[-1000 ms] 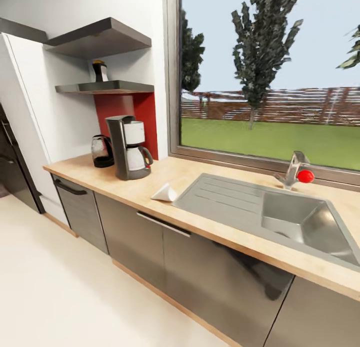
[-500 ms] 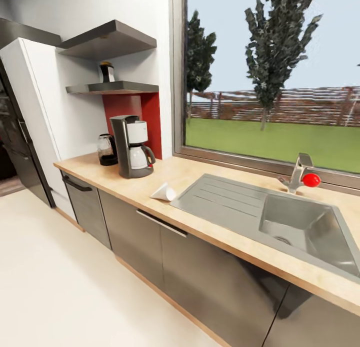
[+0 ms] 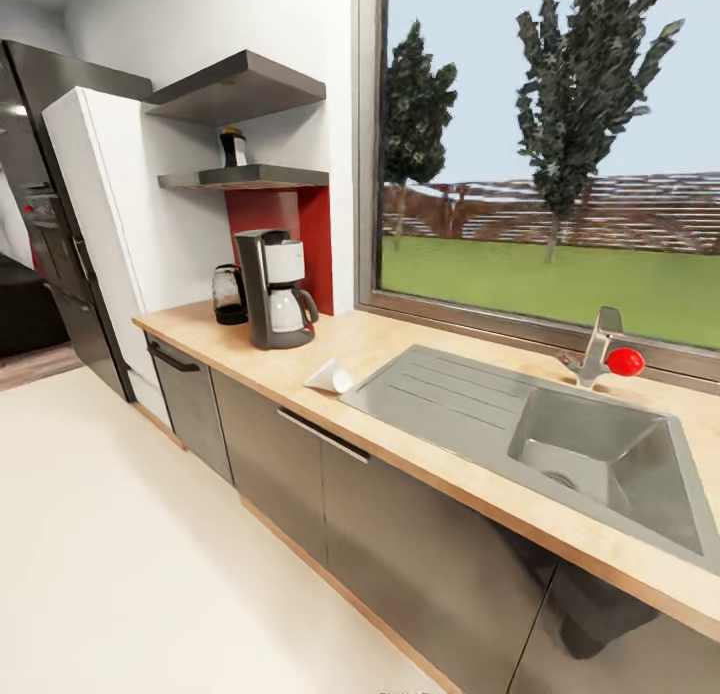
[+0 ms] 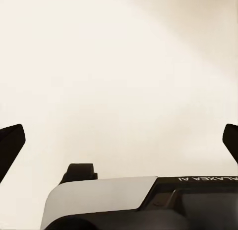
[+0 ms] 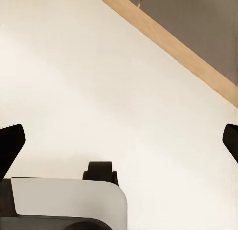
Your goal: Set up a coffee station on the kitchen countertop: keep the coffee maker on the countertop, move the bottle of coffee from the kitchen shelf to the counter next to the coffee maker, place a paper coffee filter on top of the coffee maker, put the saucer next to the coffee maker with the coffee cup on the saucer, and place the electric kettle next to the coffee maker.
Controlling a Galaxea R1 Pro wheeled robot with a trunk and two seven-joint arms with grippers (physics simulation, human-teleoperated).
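In the head view a black coffee maker [image 3: 276,288] with a white carafe stands on the wooden countertop [image 3: 390,359] near the red wall panel. A dark electric kettle [image 3: 229,294] sits just left of it, close beside. The dark bottle of coffee [image 3: 233,147] stands on the lower grey shelf [image 3: 245,178] above them. A white paper coffee filter [image 3: 331,377] lies on its side on the counter by the sink's drainboard. My left gripper [image 4: 119,140] hangs open over the pale floor. My right gripper [image 5: 119,143] is open too, above the floor by the cabinet plinth. Saucer and cup are out of view.
A steel sink [image 3: 600,459] with a tap and red knob [image 3: 625,361] takes up the counter's right part under a large window. Grey cabinet fronts [image 3: 400,534] run below. A white tall unit [image 3: 100,234] and a black fridge [image 3: 50,224] stand at the left. Cream floor [image 3: 130,564] spreads in front.
The whole head view has shifted: the counter things slid right and look slightly smaller, and more of the fridge shows at left, so the camera moved. No object has moved.
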